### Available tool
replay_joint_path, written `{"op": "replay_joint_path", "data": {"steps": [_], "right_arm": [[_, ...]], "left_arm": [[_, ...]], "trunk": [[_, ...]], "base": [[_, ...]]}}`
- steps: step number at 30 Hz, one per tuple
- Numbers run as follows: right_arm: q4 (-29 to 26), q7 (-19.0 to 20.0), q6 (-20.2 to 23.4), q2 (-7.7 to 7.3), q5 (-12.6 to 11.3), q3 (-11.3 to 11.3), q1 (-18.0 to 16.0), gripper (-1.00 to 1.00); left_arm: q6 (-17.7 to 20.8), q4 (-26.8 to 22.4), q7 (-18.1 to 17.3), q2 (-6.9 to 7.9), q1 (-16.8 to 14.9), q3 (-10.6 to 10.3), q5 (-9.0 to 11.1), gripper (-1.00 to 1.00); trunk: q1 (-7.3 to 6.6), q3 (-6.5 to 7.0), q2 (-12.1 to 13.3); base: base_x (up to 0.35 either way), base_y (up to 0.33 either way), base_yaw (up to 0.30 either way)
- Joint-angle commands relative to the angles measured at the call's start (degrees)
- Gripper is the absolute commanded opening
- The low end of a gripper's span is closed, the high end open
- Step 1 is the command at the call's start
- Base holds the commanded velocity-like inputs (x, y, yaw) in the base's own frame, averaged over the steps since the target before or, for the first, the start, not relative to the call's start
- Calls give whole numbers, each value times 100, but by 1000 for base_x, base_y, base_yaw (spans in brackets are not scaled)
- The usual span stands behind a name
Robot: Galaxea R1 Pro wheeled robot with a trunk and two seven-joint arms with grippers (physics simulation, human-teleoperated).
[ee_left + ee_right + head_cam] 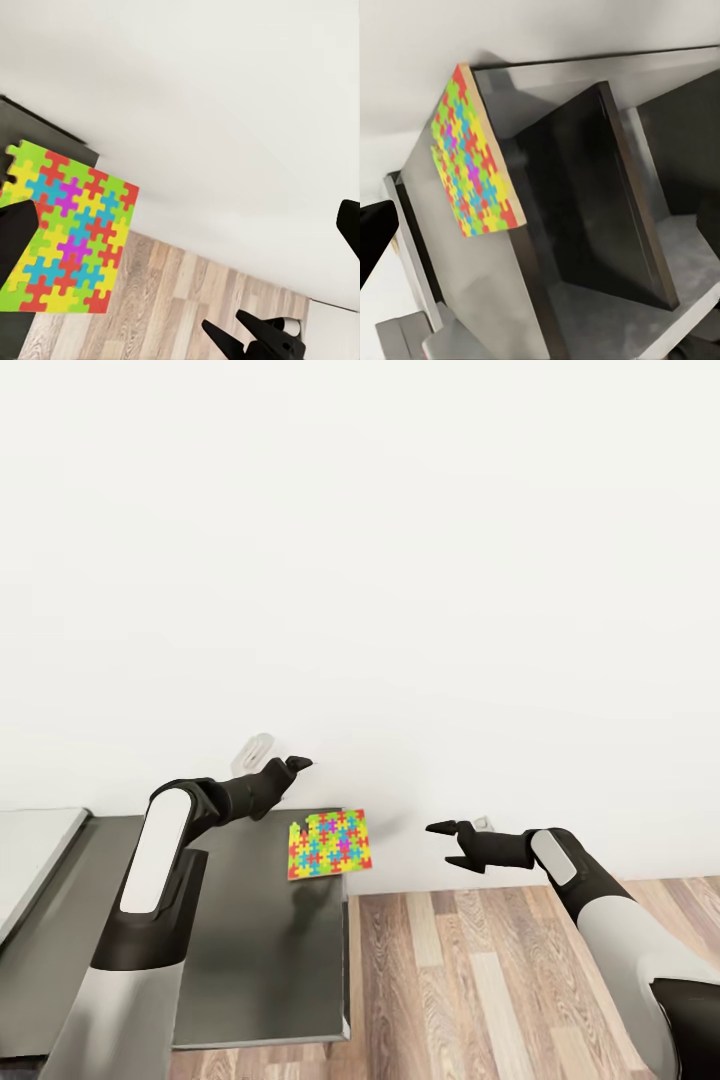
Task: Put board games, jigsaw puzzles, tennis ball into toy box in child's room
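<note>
Both arms reach forward, elbows bent. The left gripper (297,763) is raised, its dark fingers parted and empty. The right gripper (447,828) sits lower, its fingers (440,826) spread and empty, pointing across toward the left gripper.

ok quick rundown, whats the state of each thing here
jigsaw puzzle: flat at the grey surface's far right corner, one edge past the rim, ungripped
left gripper: open, holding nothing, raised above the puzzle
right gripper: open, empty, over the wood floor
grey surface: carries the puzzle
</note>
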Motion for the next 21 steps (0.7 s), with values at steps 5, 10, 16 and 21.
{"op": "replay_joint_path", "data": {"steps": [5,10,16,21], "right_arm": [[3,17,26,-4,41,-23,-7,100],[4,3,26,-10,39,-23,-10,100],[1,-2,26,-36,39,-25,-11,100],[0,-4,29,-82,39,-29,-12,100]], "left_arm": [[6,-4,56,-7,-6,2,52,100],[6,-4,54,-10,-6,-1,52,100],[6,-4,53,-11,-6,-1,52,100],[6,-4,53,-8,-6,-45,52,100]], "trunk": [[1,-7,-6],[1,-7,-6],[1,-7,-6],[1,-7,-6]], "base": [[0,0,234],[0,0,267],[0,0,284],[0,0,291]]}}
